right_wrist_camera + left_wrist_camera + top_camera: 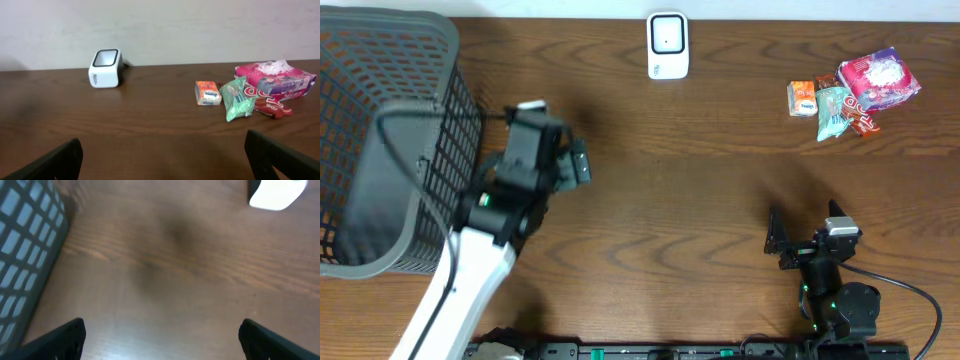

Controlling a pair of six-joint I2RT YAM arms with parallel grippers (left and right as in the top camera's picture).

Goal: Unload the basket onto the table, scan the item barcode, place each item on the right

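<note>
Soft, even light falls from above in the overhead view, with no glare on the brown table (700, 200). A faint shadow lies beside the left arm (510, 190) at centre left. The left wrist view is blurred throughout, with a dim smudge of shadow at upper centre and the white scanner (277, 192) washed out at upper right. The right wrist view is sharp and evenly lit, and the snack packets (250, 92) look crisp below a dull wall (200, 25).
</note>
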